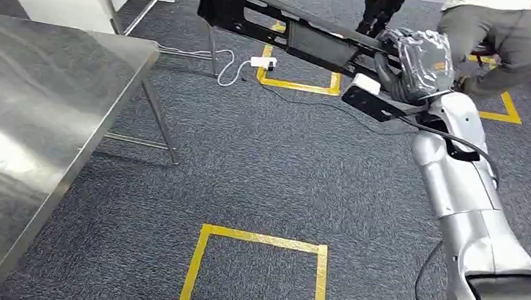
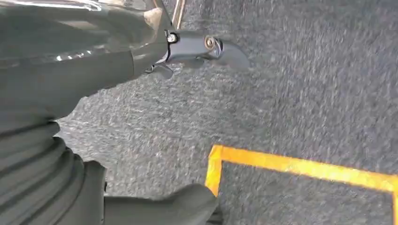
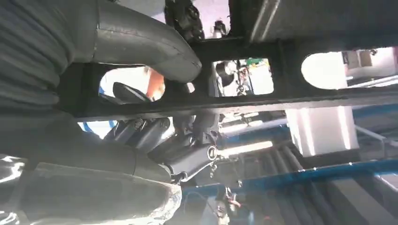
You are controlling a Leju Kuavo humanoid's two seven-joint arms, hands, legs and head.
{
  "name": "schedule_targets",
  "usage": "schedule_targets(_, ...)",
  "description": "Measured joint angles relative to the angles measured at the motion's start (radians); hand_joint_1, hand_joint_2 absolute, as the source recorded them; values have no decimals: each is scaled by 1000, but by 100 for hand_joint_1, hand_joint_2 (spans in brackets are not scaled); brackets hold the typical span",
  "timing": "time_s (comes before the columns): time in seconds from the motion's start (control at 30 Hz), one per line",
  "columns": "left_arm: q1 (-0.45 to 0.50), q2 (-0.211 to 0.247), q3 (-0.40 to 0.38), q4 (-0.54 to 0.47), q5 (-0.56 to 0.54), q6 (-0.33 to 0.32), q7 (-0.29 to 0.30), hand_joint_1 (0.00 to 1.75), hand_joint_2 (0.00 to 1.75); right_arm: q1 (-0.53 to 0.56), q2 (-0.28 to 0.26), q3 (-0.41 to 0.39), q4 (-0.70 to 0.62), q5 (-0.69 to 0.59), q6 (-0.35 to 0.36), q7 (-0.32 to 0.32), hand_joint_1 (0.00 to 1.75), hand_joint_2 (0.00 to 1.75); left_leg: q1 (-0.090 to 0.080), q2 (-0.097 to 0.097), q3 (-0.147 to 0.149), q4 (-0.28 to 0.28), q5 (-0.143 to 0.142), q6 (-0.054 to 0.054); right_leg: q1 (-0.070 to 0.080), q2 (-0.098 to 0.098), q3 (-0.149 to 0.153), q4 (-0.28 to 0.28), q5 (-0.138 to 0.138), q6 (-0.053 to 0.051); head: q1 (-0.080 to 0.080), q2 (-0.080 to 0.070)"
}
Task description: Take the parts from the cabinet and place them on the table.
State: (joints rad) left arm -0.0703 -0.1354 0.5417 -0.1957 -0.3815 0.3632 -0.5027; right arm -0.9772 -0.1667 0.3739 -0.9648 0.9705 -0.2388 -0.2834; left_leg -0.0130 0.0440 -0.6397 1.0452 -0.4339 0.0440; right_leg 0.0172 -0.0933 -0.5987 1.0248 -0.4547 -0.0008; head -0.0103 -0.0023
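The right hand (image 1: pixel 416 62) grips one end of the long black part (image 1: pixel 285 28); its long axis reaches left, toward the bench (image 1: pixel 33 105), which stands well apart.

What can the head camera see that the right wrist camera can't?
Head view alone: the steel table, the grey carpet with a yellow tape square, the silver right arm and a crouching person.
Right wrist view alone: the part's cut-out openings from close by, with the thumb over its frame.
Both: the right hand gripping the long black part.
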Motion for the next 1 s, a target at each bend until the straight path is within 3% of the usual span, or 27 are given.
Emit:
schedule_targets(0.03, 1, 0, 2, 0, 6, 7, -17, 0, 175, 1, -3, -4, -2, -1, 0, -2, 175, 175, 2, -9, 1, -7, 5, 6, 2, -9, 2, 1, -1, 1, 0, 0)
schedule_targets(0.07, 1, -1, 4, -1, 8, 16, -39, 0, 175, 3, -12, -9, -7, -2, -1, -5, 175, 175, 15, -16, 9, -19, 15, 12, 5, 4, -11, 11, -12, 7, 0, 0)
schedule_targets(0.1, 0, 0, 8, -1, 8, 23, -58, 0, 175, 4, -17, -14, -9, -3, -2, -6, 175, 175, 14, -28, 9, -24, 18, 15, -4, 48, -19, 41, -30, 10, -1, 0)
schedule_targets(0.17, -6, 1, 11, -3, 9, 31, -78, 0, 175, 6, -34, -25, -10, -7, -8, -16, 175, 175, 17, -46, 8, -24, 21, 19, -13, 78, -80, 181, -92, 6, 0, 0)
schedule_targets(0.2, -7, -2, 12, -3, 9, 34, -87, 0, 175, 12, -42, -28, -10, -7, -9, -20, 175, 175, 18, -62, 8, -24, 21, 19, -18, 84, -120, 268, -120, 9, 1, 0)
schedule_targets(0.23, -6, -3, 13, -3, 7, 37, -92, 0, 175, 19, -47, -28, -10, -7, -9, -20, 175, 175, 19, -72, 8, -23, 21, 19, -23, 85, -139, 308, -126, 16, 0, 0)
schedule_targets(0.27, -4, -4, 14, -3, 6, 39, -97, 0, 175, 24, -50, -29, -10, -7, -10, -21, 175, 175, 21, -83, 8, -23, 22, 17, -29, 86, -139, 300, -116, 27, 0, 0)
schedule_targets(0.33, -3, -6, 14, -3, 4, 44, -105, 0, 175, 25, -56, -32, -10, -7, -12, -24, 175, 175, 28, -105, 8, -20, 21, 11, -44, 90, -75, 159, -48, 58, 0, 0)
schedule_targets(0.37, -3, -7, 14, -3, 4, 47, -109, 0, 175, 24, -58, -36, -11, -8, -13, -27, 175, 175, 33, -117, 8, -16, 19, 3, -54, 106, -31, 64, -9, 75, 0, 0)
schedule_targets(0.4, -3, -6, 15, -3, 3, 48, -112, 0, 175, 24, -61, -37, -11, -9, -15, -27, 175, 175, 31, -126, 1, -11, 17, -7, -64, 146, -9, 17, -9, 83, 1, 0)
schedule_targets(0.43, -5, -6, 15, -3, 3, 49, -113, 0, 175, 22, -63, -37, -12, -13, -16, -29, 175, 175, 31, -137, -7, -4, 18, -15, -54, 146, -1, 10, -5, 72, 2, 0)
schedule_targets(0.47, -3, -6, 15, -3, 3, 51, -116, 0, 175, 24, -67, -42, -12, -23, -16, -29, 175, 175, 31, -144, -11, -9, 24, -23, -53, 134, -5, 15, -4, 64, -2, 0)
schedule_targets(0.53, 5, -7, 16, -3, 2, 56, -118, 0, 175, 27, -66, -47, -12, -34, -16, -32, 175, 175, 36, -159, -15, -15, 30, -33, -47, 119, -7, 16, -2, 57, -2, 0)
schedule_targets(0.57, 7, -6, 16, -3, 2, 57, -118, 0, 175, 23, -66, -48, -12, -38, -16, -34, 175, 175, 40, -158, -19, -11, 25, -37, -57, 108, -6, 10, 3, 46, -3, 0)
schedule_targets(0.6, 8, -9, 16, -3, 1, 58, -118, 0, 175, 20, -68, -51, -12, -40, -16, -35, 175, 175, 33, -115, -27, 10, 7, -39, -52, 103, -6, 10, 4, 41, -6, 0)
schedule_targets(0.63, 6, -9, 16, -3, 1, 58, -119, 0, 175, 18, -70, -53, -12, -45, -16, -40, 175, 175, 32, -75, -55, 74, -34, -41, -48, 95, -6, 10, 4, 26, -14, 0)
schedule_targets(0.67, 4, -9, 16, -3, 0, 58, -120, 0, 175, 19, -74, -57, -11, -50, -16, -41, 175, 175, 33, -59, -90, 155, -73, -41, -42, 87, -6, 10, 2, 24, -14, 0)
schedule_targets(0.73, 4, -10, 16, -3, -1, 57, -121, 0, 175, 20, -81, -62, -5, -54, -16, -43, 175, 175, 32, -52, -149, 280, -118, -37, -32, 67, -7, 11, 0, 21, -14, 0)
schedule_targets(0.77, 5, -10, 16, -3, -3, 57, -121, 0, 175, 21, -82, -64, -2, -56, -16, -44, 175, 175, 32, -52, -153, 290, -112, -33, -27, 57, -7, 11, 0, 19, -13, 0)
schedule_targets(0.83, 5, -10, 16, -3, -5, 57, -124, 0, 175, 18, -85, -69, 6, -57, -18, -45, 175, 175, 23, -49, -99, 191, -51, -16, -19, 40, -3, 11, -3, 16, -14, 0)
schedule_targets(0.87, 5, -10, 16, -3, -7, 57, -126, 0, 175, 12, -87, -70, 12, -55, -18, -45, 175, 175, 12, -30, -42, 89, -4, 1, -15, 29, 1, 10, -5, 13, -13, 0)
schedule_targets(0.9, 4, -8, 16, -4, -7, 57, -127, 0, 175, 5, -89, -71, 21, -53, -18, -45, 175, 175, -4, 12, -7, 20, 3, 19, -15, 19, 3, 9, -7, 10, -13, 0)
schedule_targets(0.93, 1, -5, 17, -4, -7, 57, -127, 0, 175, -7, -92, -71, 32, -50, -19, -45, 175, 175, -15, 39, 3, 6, -3, 25, -3, 10, 1, 11, -7, 11, -11, 0)
schedule_targets(1.0, 1, -7, 17, -4, -8, 57, -129, 0, 175, -19, -95, -71, 58, -42, -27, -44, 175, 175, -18, 18, -2, 0, -3, 26, -7, -11, 2, 8, -7, 12, -11, 0)
